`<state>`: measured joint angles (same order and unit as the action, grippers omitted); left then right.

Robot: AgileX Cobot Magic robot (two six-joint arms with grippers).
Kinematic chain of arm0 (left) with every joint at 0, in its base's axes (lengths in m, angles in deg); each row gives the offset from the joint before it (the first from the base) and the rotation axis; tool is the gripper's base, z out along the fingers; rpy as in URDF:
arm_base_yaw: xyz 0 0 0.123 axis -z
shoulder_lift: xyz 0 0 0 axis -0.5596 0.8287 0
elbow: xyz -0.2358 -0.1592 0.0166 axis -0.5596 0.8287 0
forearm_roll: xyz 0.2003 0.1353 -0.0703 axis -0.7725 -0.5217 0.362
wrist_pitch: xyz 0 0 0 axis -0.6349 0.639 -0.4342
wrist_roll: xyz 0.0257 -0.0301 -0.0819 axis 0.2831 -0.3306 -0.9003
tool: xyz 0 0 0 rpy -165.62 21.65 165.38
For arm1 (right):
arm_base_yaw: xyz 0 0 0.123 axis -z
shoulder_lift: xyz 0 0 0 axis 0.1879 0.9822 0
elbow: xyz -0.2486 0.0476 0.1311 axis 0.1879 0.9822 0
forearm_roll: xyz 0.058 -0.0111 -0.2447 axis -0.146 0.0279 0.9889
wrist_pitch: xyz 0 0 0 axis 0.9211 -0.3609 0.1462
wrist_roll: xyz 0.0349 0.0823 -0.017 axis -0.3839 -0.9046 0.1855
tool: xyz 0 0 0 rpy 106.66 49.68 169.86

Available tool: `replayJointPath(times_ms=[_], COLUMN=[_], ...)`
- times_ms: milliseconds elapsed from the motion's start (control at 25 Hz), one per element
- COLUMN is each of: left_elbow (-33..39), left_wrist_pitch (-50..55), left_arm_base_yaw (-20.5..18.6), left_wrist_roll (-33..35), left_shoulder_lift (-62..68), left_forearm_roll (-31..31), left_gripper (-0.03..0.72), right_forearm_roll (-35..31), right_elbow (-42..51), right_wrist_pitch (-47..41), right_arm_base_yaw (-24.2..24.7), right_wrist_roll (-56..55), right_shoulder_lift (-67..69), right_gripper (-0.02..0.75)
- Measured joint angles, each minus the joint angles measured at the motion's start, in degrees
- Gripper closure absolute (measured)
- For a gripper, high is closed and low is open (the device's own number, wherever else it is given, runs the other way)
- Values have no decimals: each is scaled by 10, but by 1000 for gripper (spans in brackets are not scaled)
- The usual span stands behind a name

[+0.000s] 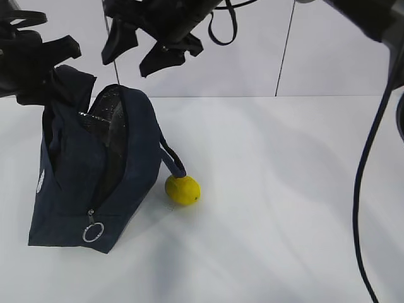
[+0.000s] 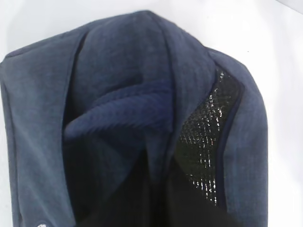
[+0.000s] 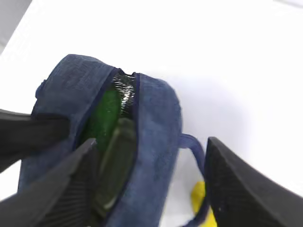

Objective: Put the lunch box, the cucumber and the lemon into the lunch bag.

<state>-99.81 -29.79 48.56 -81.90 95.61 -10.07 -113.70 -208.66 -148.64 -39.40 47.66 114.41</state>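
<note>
Navy fabric of the lunch bag [image 1: 95,183] sits nearest at the left of the white bench [image 1: 284,202], its zipper ring [image 1: 93,233] hanging at the front and its mouth gaping to show the lunch box [image 3: 116,163] and the cucumber [image 3: 105,113] inside. Just beside its loop handle [image 1: 173,159] lies the lemon [image 1: 182,189] on the bench. Above the bag the right fingers [image 3: 156,189] are spread wide and empty, while the left fingers [image 1: 60,53] pinch the bag's upper flap.

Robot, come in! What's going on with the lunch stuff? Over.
Right end effector open above bag. Left end effector holding bag's flap. Cucumber and box inside. Lemon on table beside bag.
</note>
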Motion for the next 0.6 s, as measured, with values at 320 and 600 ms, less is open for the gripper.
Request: replayJointPath(times_ms=[320, 600], left_elbow=[0, 0], left_wrist_pitch=[0, -1], left_arm_base_yaw=[0, 0], left_wrist_roll=[0, 4], left_shoulder_lift=[0, 0], left_forearm_roll=[0, 0], left_gripper=[695, 695], right_forearm_roll=[127, 183], right_elbow=[5, 159], right_wrist_pitch=[-7, -7], right_arm_base_yaw=[6, 6], right_wrist_roll=[0, 6], right_shoulder_lift=[-62, -148], right_gripper=[212, 213])
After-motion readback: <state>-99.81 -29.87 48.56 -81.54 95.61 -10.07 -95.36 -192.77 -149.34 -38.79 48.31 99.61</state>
